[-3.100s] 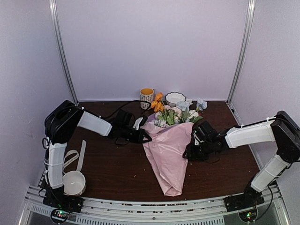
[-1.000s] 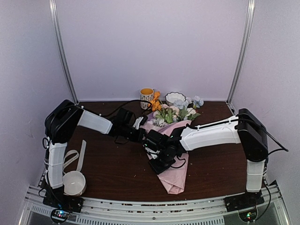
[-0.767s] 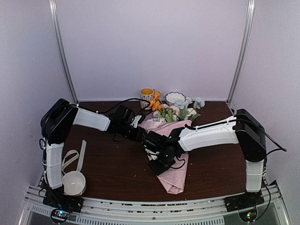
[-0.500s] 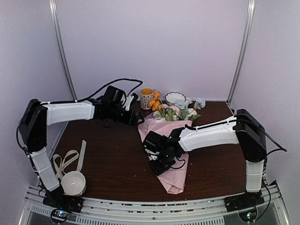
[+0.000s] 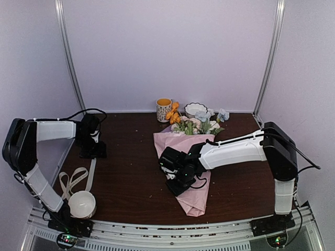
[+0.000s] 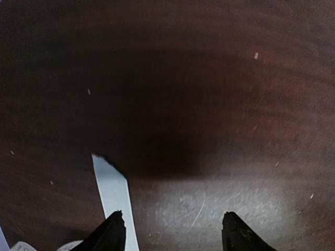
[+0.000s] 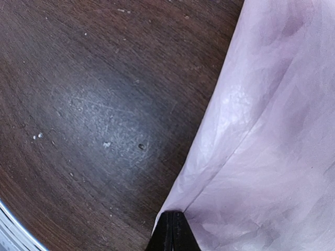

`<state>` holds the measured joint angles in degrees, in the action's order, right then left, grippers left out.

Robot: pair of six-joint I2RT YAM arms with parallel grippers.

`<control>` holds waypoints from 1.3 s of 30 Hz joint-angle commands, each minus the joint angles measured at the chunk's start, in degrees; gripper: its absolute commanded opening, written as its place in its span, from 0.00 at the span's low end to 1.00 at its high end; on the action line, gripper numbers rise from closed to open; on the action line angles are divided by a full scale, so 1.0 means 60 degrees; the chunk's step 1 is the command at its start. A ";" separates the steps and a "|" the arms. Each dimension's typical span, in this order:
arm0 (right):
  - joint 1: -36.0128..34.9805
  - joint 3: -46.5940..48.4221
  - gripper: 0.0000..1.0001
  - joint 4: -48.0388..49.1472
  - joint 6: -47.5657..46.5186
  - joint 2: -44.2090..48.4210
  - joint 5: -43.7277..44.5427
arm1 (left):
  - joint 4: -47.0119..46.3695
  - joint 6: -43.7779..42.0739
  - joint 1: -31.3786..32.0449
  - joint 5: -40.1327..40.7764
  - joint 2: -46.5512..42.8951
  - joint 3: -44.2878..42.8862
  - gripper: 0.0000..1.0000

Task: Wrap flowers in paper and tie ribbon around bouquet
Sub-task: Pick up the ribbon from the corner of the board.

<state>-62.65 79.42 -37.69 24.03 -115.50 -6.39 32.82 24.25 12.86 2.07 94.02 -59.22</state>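
**Bouquet paper pinched, ribbon lying loose**

The left gripper point(image 6: 172, 231) is held open and empty above the table point(image 6: 209, 78), beside the ribbon point(image 6: 112, 193) end. The right gripper point(image 7: 171, 230) is closed on the pink paper point(image 7: 261, 130) edge of the bouquet point(image 5: 183, 141), which is laid mid-table.

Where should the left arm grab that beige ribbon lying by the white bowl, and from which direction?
Take the ribbon by its straight free tail, not the loops near the white bowl. It lies flat on the table, so come straight down with the jaws across its width. The open left gripper hovers over it, but the tail sits by one finger; centre it first.
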 commanded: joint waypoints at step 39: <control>-0.0031 -0.0433 0.00 -0.0161 -0.0270 -0.0632 0.0399 | 0.0170 0.1200 -0.0531 0.1864 -0.1633 0.2838 0.00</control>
<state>-62.72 79.13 -37.32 23.03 -115.50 -6.37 35.05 32.38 10.15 13.17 84.62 -42.26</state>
